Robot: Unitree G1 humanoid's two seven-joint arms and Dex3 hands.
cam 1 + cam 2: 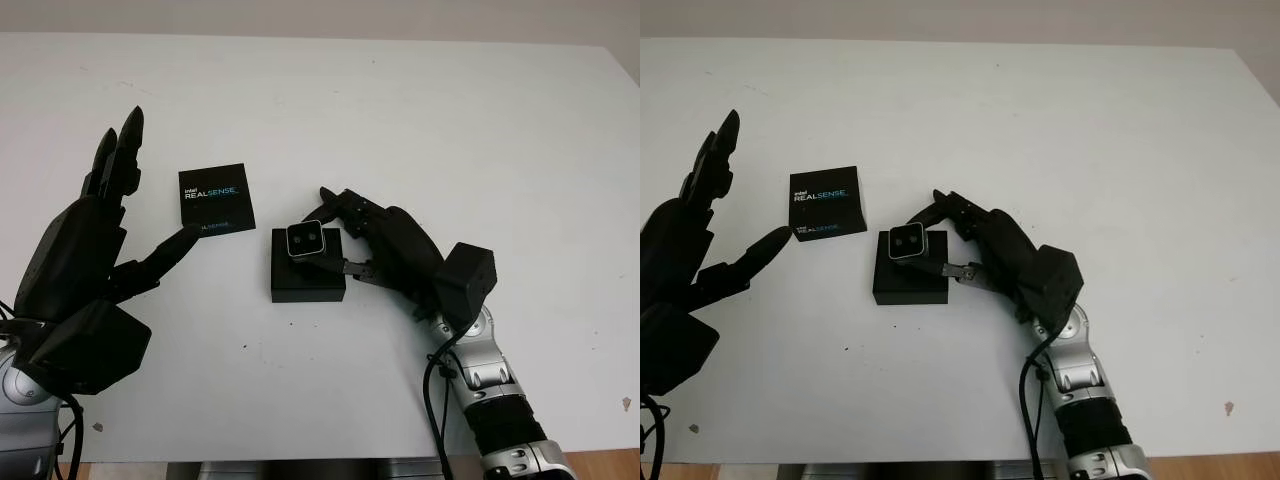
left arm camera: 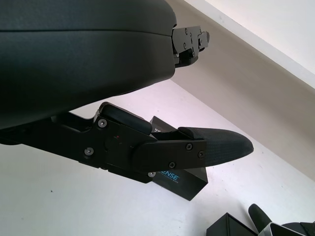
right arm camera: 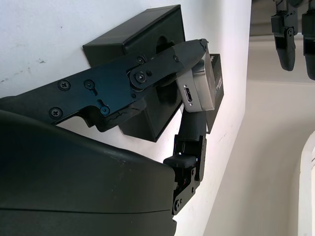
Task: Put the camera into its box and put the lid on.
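Left eye view: we log the right robot hand (image 1: 335, 235) pinching the RealSense camera (image 1: 306, 240), black box (image 1: 307, 276) directly beneath; left robot hand (image 1: 95, 265) open, RealSense lid (image 1: 215, 198) just beyond its thumb.

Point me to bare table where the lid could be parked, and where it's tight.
Free: the white table beyond the RealSense lid and black box, to the far edge; also right of the right hand.

Crowded: the middle. The right hand holds the silver camera over the box, and the open left hand hovers well above the lid.
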